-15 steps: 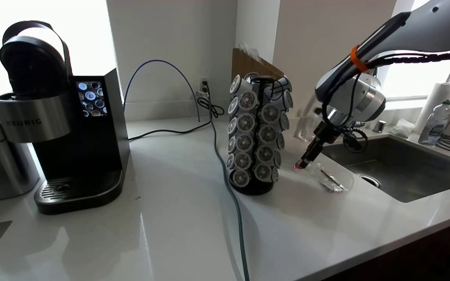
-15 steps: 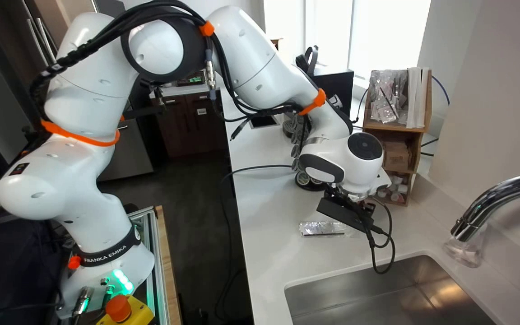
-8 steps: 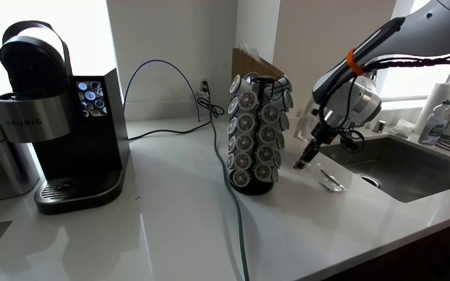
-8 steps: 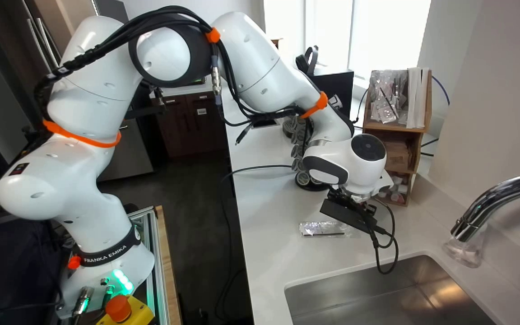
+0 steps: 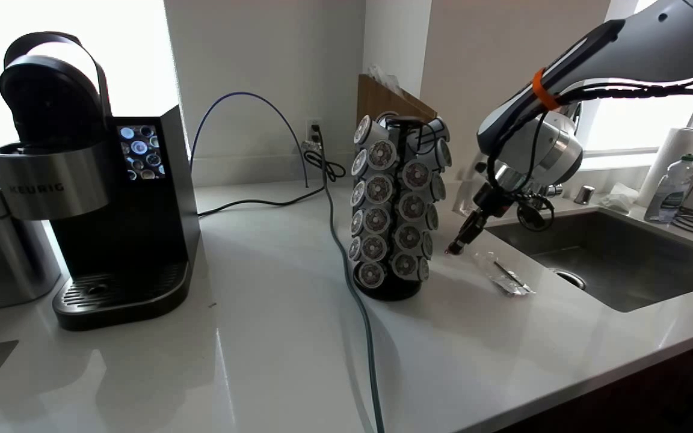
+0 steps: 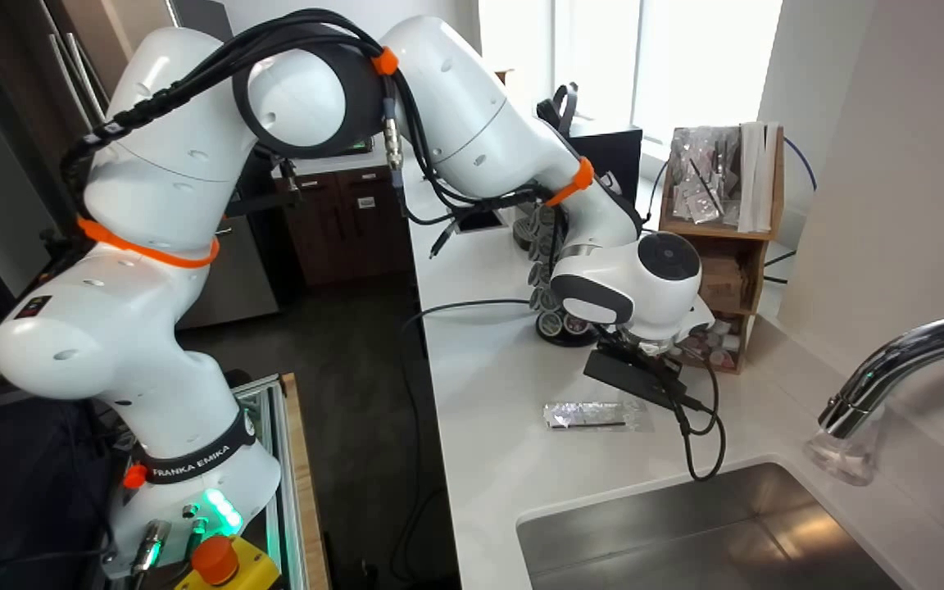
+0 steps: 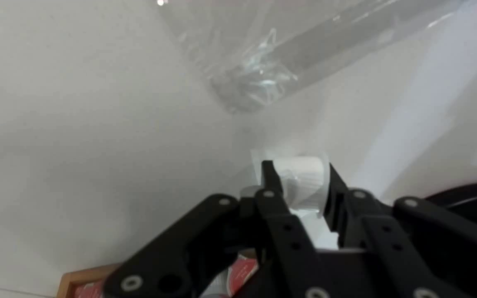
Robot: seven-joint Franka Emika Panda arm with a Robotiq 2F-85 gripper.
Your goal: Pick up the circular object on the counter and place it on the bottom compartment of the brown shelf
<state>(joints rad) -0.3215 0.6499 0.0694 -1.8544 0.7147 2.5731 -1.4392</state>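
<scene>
While I hang over the counter (image 5: 262,288), my gripper (image 7: 299,166) partly closed, a white cup (image 7: 304,182) pinched between its jaws, the brown shelf (image 6: 722,233) near, a clear packet (image 7: 259,78) apart from it.

The jaws partly cover the object (image 7: 306,180); the wrist view crops the bag (image 7: 286,45). In an exterior view, the rack (image 5: 393,290) blocks much of the shelf (image 5: 378,100).

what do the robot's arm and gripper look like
The arm is rounded and white, with dark grey trim, orange bands, black cables and FRANKA EMIKA lettering near its base. The gripper is black, with slim fingers and pale, round screw heads.
</scene>
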